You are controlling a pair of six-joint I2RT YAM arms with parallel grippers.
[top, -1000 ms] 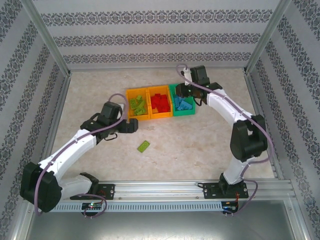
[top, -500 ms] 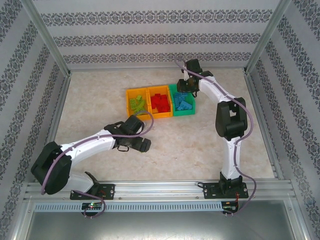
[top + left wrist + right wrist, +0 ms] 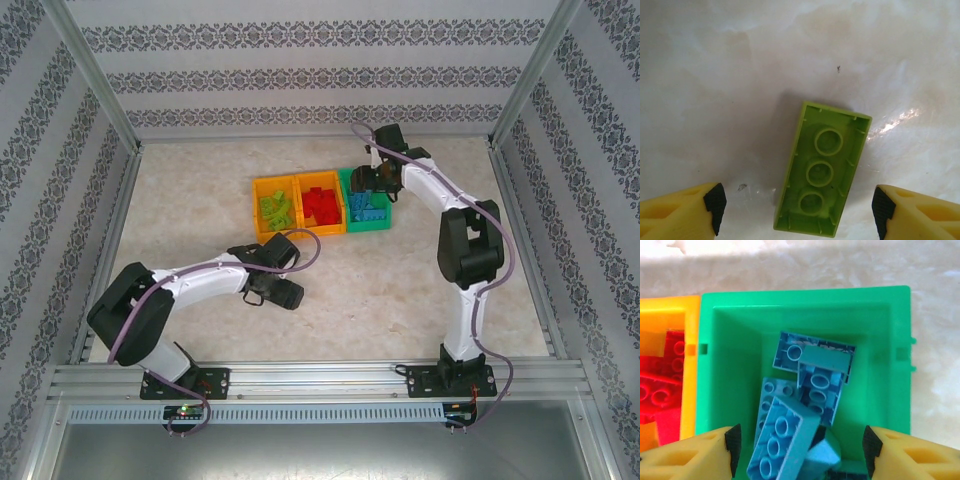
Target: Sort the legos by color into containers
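The left gripper hung open astride an upturned lime brick, on the near side of the bins. It should square up and pinch the long sides. The right gripper gaped above the green bin.

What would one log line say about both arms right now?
left gripper: open, straddling upside-down lime brick on table | right gripper: open above green bin of blue bricks

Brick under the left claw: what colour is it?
The brick is lime green, lying hollow side up; the left wrist view shows it best.
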